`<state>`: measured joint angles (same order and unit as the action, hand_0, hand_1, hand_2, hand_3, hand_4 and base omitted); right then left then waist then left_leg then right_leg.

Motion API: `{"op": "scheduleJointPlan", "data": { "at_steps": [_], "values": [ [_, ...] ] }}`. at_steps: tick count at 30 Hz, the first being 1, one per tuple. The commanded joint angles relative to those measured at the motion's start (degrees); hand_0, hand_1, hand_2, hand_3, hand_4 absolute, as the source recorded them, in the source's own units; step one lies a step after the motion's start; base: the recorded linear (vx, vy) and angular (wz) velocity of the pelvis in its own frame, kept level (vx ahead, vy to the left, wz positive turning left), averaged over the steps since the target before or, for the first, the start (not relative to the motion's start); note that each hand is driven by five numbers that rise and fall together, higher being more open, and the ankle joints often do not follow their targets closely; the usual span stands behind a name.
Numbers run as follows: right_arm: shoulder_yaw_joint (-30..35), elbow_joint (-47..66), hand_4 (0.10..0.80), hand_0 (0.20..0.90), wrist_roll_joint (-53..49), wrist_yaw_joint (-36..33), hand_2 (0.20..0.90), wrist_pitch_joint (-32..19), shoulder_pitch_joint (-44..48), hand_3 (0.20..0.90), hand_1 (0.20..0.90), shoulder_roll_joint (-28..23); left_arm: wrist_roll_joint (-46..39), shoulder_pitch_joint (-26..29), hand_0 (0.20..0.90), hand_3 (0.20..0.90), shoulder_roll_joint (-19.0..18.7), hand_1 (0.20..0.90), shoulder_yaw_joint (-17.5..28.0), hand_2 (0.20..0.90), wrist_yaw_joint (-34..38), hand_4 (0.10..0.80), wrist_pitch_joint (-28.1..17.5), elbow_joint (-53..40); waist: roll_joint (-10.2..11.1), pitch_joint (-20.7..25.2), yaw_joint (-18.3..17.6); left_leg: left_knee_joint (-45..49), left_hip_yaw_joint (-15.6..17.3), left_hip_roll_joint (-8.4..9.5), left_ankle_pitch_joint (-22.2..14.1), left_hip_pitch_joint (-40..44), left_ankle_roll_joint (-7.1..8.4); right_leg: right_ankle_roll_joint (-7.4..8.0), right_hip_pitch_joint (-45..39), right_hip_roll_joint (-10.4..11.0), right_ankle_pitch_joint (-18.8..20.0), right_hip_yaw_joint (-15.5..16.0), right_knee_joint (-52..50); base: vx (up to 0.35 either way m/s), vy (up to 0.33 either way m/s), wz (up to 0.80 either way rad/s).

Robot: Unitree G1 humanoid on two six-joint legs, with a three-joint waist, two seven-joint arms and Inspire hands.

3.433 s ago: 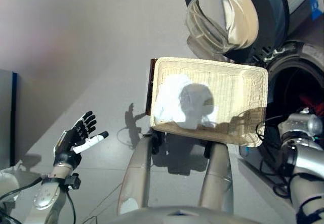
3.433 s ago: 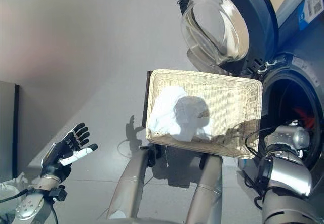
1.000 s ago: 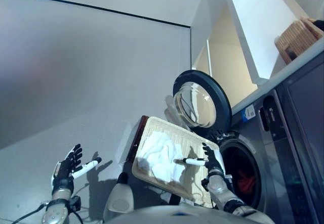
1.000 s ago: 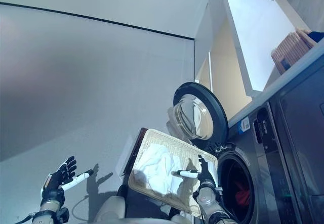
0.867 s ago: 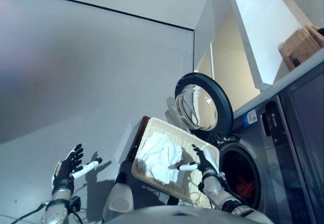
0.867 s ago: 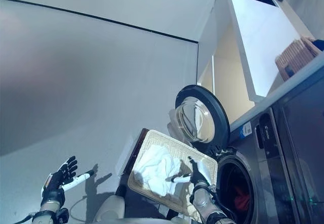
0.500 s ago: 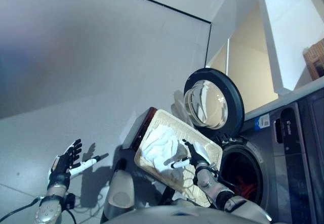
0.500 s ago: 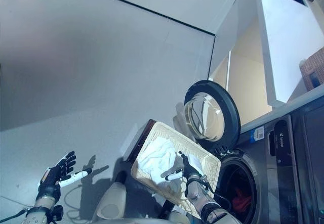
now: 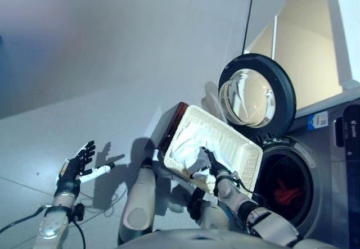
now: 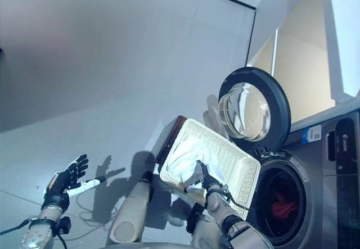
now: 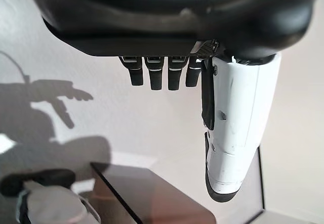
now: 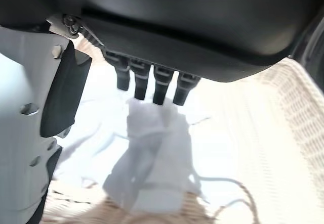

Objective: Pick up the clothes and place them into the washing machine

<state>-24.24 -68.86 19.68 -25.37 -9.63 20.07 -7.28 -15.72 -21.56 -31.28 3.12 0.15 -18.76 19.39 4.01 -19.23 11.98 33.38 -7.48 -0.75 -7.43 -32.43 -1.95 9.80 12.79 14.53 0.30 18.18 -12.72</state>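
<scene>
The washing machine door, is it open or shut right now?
Open. The round door is swung wide clear of the washing machine, and the dark drum opening shows, with something red inside.

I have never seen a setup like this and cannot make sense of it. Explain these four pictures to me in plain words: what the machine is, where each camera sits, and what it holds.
This is a humanoid robot doing laundry. Two pictures come from cameras in its head, looking down; the other two sit on its wrists, looking along each hand.

A pale wicker basket stands in front of the robot, with white clothes lying in it. Beside it is a washing machine with its round door swung open; something red shows inside the drum.

The right hand reaches into the basket, fingers open just over the white clothes, gripping nothing yet. The left hand hangs off to the side over the floor, open and empty.
</scene>
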Motion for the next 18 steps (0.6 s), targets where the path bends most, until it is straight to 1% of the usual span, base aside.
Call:
{"op": "scheduleJointPlan", "data": {
  "at_steps": [1,4,9,15,18],
  "values": [
    [0.8,0.9,0.800,0.900,-1.4,-4.5,0.900,-0.6,2.9,0.900,0.900,-1.9,-2.1,-2.1,0.900,0.900,-2.9,0.900,0.0,0.900,0.7,0.800,-4.5,-6.1,-1.6,2.1,1.3,-6.5,0.8,-0.52,3.2,0.2,3.34,0.85,4.0,1.8,1.1,-0.3,-3.6,-0.030,0.000,0.16],
    [1.5,0.6,0.800,0.900,-2.2,-5.6,0.900,-0.3,4.3,0.900,0.900,-1.6,-2.4,-2.4,0.900,0.900,-3.4,0.900,-0.4,0.900,0.9,0.800,-4.5,-6.1,-1.7,2.3,1.7,-7.2,0.4,-0.48,3.8,-0.1,3.31,0.88,4.3,1.9,1.5,0.1,-3.2,-0.010,-0.026,0.07],
    [2.4,0.1,0.800,0.900,-3.0,-8.0,0.900,-0.2,5.4,0.900,0.900,-0.9,-2.2,-2.1,0.900,0.900,-4.4,0.900,-1.1,0.900,1.6,0.800,-4.7,-5.7,-0.7,3.1,2.0,-9.3,-0.2,-0.41,4.5,0.5,3.32,1.16,3.6,1.8,2.0,1.2,-2.0,0.024,-0.035,0.18],
    [1.2,-0.1,0.800,0.900,-3.2,-7.1,0.900,-0.3,5.9,0.900,0.900,-0.5,-1.7,-1.7,0.900,0.900,-5.0,0.900,-1.1,0.900,1.7,0.800,-4.1,-4.9,0.2,3.8,1.9,-11.5,-0.6,-0.73,5.2,1.3,3.56,1.20,3.1,1.7,2.3,2.1,-1.1,0.024,-0.037,-0.04],
    [0.9,-1.1,0.800,0.900,-2.8,-6.3,0.900,-0.1,6.2,0.900,0.900,-0.9,-2.2,-2.1,0.900,0.900,-5.2,0.900,-1.0,0.900,0.9,0.800,-4.1,-5.2,0.4,3.9,2.2,-11.6,-0.7,-0.72,5.2,1.5,3.41,1.27,2.9,1.8,2.4,2.4,-1.0,0.017,-0.033,0.03]
  ]
}}
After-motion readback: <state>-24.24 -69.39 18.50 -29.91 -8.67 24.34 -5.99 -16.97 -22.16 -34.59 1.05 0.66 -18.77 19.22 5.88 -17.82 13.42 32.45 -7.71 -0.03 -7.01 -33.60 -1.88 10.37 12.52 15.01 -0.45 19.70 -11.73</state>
